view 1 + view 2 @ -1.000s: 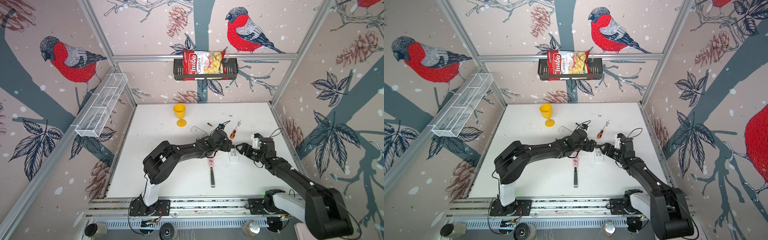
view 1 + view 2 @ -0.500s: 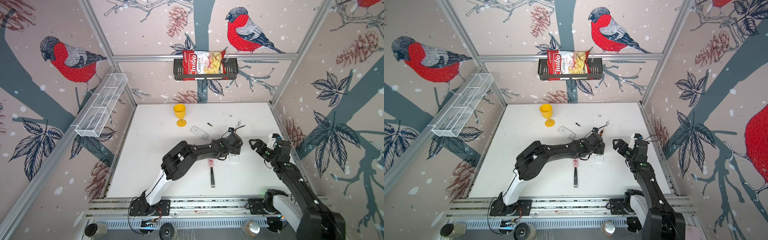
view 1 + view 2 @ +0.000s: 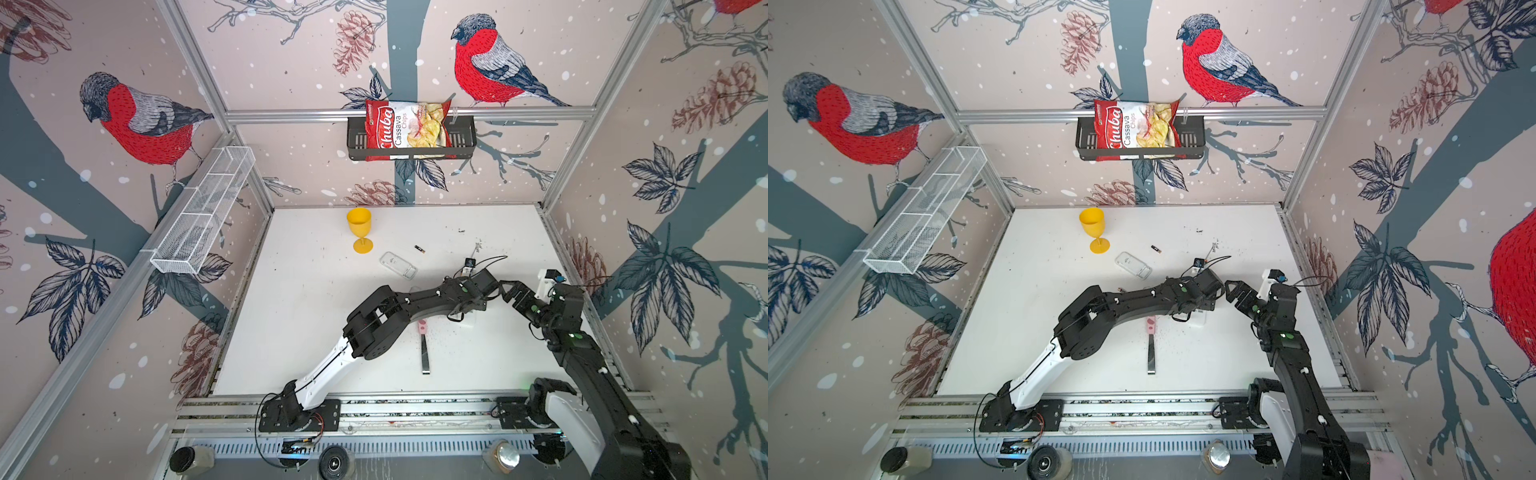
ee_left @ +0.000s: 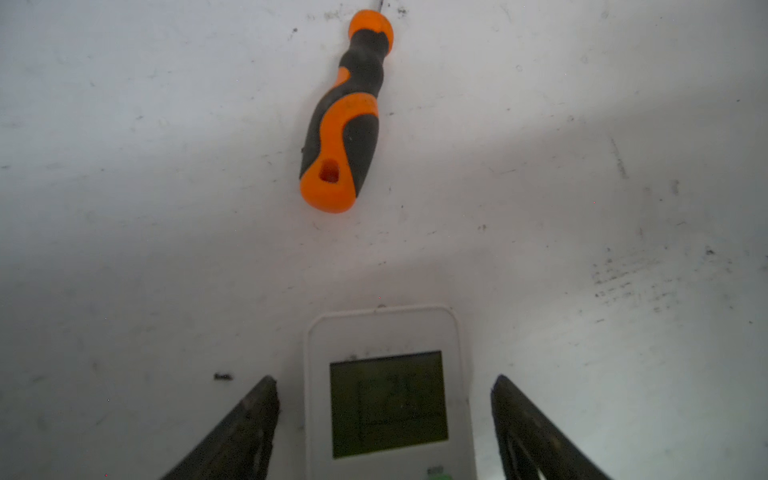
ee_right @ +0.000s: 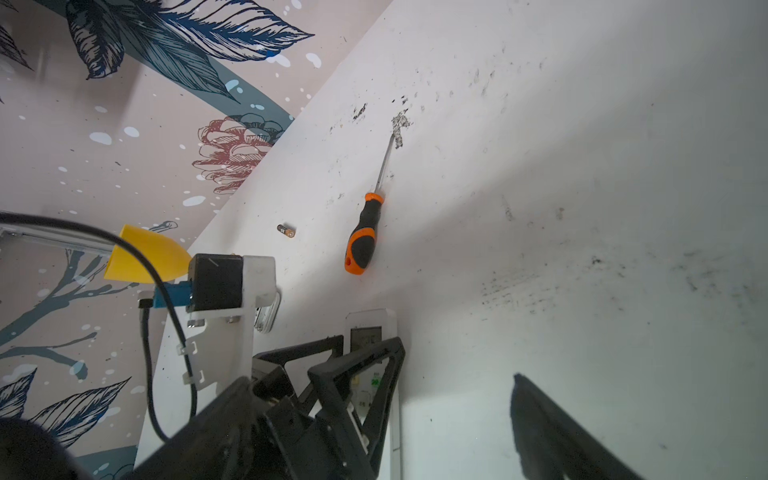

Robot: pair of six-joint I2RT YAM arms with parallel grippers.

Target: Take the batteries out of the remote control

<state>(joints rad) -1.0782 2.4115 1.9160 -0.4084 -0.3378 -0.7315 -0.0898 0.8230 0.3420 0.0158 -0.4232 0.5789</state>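
The white remote control [image 4: 388, 411] lies screen up on the table. My left gripper [image 4: 384, 379] is open, with one finger on each side of the remote's screen end and a gap on both sides. In both top views the left wrist [image 3: 467, 291] covers it, and only a white corner of the remote [image 3: 468, 321] [image 3: 1200, 319] shows. One of the batteries [image 3: 419, 249] [image 3: 1156, 249] [image 5: 286, 231], small and black with a gold end, lies loose farther back. My right gripper [image 5: 379, 380] [image 3: 513, 291] [image 3: 1237, 291] is open and empty, raised just right of the left wrist.
An orange-and-black screwdriver [image 4: 343, 120] [image 5: 361, 245] lies just beyond the remote. A clear plastic cover [image 3: 398, 264] and a yellow goblet [image 3: 360, 228] sit farther back left. A pink-handled tool [image 3: 424, 345] lies nearer the front. A white wire basket [image 3: 203, 212] hangs on the left wall.
My right gripper pulled back to the right, away from the remote, and opened wider. The left arm swung its elbow right and now sits over the remote.
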